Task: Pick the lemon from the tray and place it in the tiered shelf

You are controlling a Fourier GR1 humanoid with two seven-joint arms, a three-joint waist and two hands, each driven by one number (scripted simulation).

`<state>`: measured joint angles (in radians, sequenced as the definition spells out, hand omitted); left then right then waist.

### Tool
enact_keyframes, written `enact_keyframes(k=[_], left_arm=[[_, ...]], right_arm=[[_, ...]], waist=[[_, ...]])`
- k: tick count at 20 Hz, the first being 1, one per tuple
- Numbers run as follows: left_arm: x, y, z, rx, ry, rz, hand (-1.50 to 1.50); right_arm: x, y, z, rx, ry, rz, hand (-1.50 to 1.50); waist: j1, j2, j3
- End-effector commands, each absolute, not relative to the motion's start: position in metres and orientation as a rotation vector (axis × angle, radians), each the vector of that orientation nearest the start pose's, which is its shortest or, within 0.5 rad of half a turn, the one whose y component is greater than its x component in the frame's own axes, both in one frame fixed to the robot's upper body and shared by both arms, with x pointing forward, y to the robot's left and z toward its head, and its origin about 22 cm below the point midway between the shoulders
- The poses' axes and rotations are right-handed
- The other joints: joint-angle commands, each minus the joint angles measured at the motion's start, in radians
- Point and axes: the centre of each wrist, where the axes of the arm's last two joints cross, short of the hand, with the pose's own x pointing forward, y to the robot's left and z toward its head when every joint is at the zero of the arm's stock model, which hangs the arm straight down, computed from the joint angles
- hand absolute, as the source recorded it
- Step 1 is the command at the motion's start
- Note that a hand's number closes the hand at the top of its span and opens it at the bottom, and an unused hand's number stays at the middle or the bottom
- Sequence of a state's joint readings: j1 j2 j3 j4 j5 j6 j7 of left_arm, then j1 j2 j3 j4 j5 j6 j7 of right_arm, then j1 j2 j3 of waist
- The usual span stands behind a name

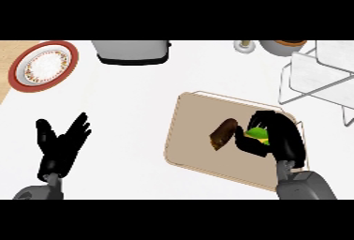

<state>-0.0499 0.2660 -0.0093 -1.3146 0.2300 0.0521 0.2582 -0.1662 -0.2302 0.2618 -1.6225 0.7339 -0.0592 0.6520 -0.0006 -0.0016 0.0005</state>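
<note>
Currently mid-grasp: the black right hand curls its fingers round the yellow-green lemon at the right side of the flat beige rectangular tray, while the left hand rests open well left of the tray; I reckon the next move needs a clean lift and a carry to the white wire tiered shelf beyond the tray's far right corner.
</note>
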Motion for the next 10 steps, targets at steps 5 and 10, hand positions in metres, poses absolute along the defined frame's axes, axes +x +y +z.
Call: enact_keyframes(k=[5, 10], left_arm=[[0.236, 0.294, -0.039, 0.101, -1.104, 0.064, 0.00], [0.238, 0.298, -0.029, 0.086, -1.098, 0.050, 0.00]], right_arm=[[0.242, -0.223, 0.164, -0.977, -1.424, 0.512, 1.50], [0.229, -0.248, 0.241, -1.080, -1.420, 0.430, 1.50]], waist=[[-0.011, -0.005, -0.001], [-0.004, -0.003, -0.001]])
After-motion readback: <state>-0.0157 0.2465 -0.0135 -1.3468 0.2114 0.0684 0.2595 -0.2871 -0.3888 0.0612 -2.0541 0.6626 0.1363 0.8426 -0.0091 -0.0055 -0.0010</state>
